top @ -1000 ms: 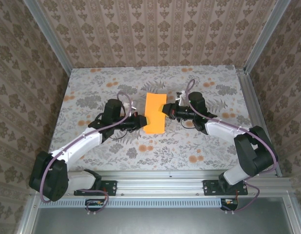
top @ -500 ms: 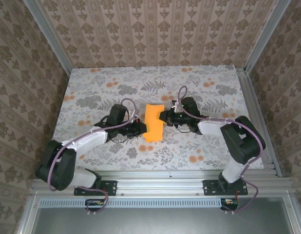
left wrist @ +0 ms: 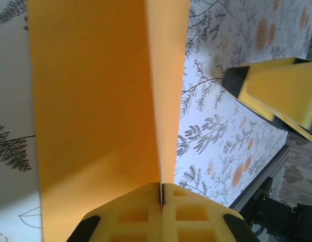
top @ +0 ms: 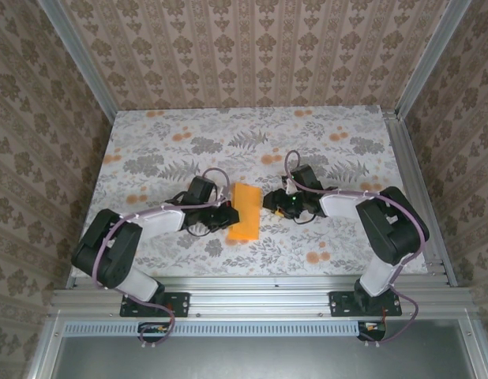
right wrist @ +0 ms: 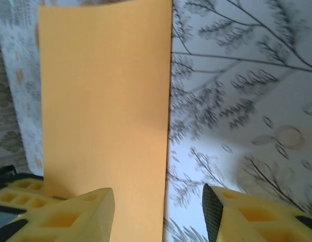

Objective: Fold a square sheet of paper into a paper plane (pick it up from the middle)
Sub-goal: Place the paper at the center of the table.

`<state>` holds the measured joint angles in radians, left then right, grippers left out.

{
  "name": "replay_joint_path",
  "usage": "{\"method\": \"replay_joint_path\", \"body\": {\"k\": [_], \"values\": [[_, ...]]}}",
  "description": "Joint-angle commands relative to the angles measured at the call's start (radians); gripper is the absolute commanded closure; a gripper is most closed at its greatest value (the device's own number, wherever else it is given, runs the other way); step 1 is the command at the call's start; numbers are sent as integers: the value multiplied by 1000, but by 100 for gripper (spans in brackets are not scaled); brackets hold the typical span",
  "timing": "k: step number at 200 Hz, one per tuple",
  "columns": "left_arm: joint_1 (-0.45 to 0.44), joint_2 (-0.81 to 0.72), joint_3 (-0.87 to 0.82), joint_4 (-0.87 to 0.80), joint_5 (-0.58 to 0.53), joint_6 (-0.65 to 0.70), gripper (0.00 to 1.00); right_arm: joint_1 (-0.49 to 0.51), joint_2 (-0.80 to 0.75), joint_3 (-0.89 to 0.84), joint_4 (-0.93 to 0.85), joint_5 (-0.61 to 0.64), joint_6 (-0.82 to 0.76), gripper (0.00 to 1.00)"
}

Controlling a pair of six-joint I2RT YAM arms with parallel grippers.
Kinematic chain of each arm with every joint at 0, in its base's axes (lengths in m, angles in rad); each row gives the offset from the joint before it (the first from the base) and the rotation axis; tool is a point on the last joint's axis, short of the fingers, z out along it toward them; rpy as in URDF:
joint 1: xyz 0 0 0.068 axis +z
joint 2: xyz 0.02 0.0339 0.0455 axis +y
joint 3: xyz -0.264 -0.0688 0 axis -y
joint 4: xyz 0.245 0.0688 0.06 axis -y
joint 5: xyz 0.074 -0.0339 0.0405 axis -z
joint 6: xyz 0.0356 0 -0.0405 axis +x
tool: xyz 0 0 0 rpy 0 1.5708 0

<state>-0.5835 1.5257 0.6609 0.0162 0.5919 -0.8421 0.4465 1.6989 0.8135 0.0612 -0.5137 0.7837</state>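
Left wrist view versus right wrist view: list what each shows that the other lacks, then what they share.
Left wrist, not right: the left end effector shut on the edge of the orange paper, where two layers meet along a line, plus a yellow finger of the other arm. Right wrist, not left: the right end effector open, its fingers either side of the paper's long edge. Shared: the orange paper lying on the floral table.
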Motion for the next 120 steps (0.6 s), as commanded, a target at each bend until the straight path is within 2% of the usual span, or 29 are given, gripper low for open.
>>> {"method": "replay_joint_path", "body": {"k": [1,25,62,120], "values": [[-17,28,2,42,-32,-16,99,9,-91,5,-102,42,-77,48],[-25,63,10,57,-35,-23,99,37,-104,-31,30,-19,-17,54],[-29,67,19,40,-54,-21,98,92,-59,-35,112,7,10,70],[-32,60,23,29,-49,-19,89,127,55,25,53,62,-38,80]]}}
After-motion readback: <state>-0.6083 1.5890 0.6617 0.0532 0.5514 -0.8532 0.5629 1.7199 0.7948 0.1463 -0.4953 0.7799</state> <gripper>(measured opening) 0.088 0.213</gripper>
